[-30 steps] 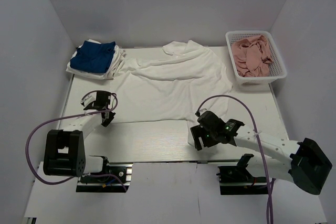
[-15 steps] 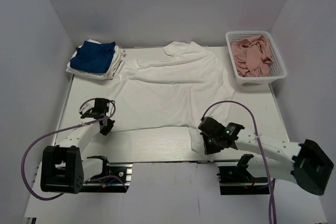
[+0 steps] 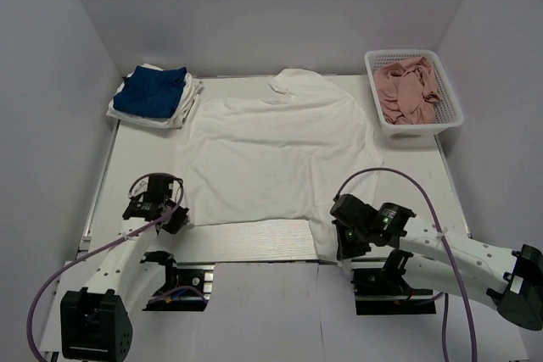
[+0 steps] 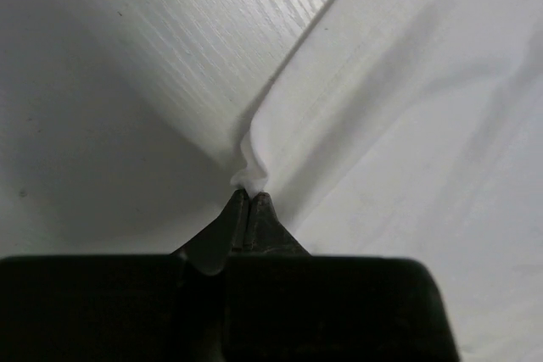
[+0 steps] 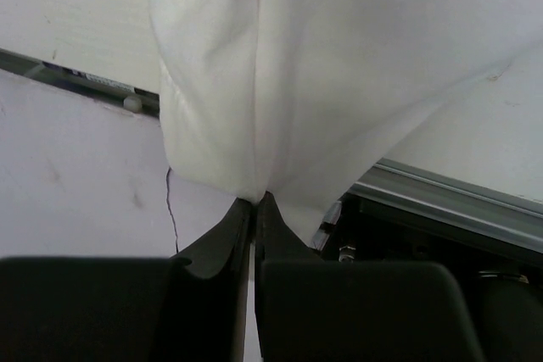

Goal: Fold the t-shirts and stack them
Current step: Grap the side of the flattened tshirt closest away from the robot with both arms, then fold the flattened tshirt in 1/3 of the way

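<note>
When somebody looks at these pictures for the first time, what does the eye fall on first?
First, the large white t-shirt spread across the middle of the table, with the left gripper and the right gripper each shut on a near corner of its hem. Next, the royal-blue t-shirt folded on a white one at the far left, and the white basket of pink cloth at the far right.

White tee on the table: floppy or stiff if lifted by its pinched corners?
Likely floppy: the white tee bunches at the left gripper and hangs in folds from the right gripper. Probably light: two small pinches hold it.
</note>
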You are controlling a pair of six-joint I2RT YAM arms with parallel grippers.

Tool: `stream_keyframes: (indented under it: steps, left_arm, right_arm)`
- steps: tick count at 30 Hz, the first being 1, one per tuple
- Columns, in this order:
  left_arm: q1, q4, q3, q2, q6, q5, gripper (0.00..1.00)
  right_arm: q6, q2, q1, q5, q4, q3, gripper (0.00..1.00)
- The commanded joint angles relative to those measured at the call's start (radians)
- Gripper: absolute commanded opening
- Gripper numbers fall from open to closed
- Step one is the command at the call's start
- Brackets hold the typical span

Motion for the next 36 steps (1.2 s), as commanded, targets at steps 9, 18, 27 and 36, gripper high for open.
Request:
stream_keyframes:
  steps: [9,18,27,36]
  left_arm:
    - [0.006,0.102,0.151,0.082,-0.028,-0.041,0.00]
    - [0.018,0.195,0.288,0.201,-0.048,-0.110,0.00]
    - [0.028,0.297,0.395,0.336,-0.083,-0.239,0.00]
    - [0.037,0.297,0.553,0.572,-0.115,-0.314,0.00]
  right_arm:
    - [-0.058,0.146,-0.035,0.440,0.115,0.195,0.00]
    - [-0.201,0.272,-0.159,0.623,0.290,0.337,0.00]
    - [-0.351,0.398,-0.312,0.648,0.482,0.439,0.00]
    - [-0.427,0.594,-0.470,0.534,0.532,0.552,0.00]
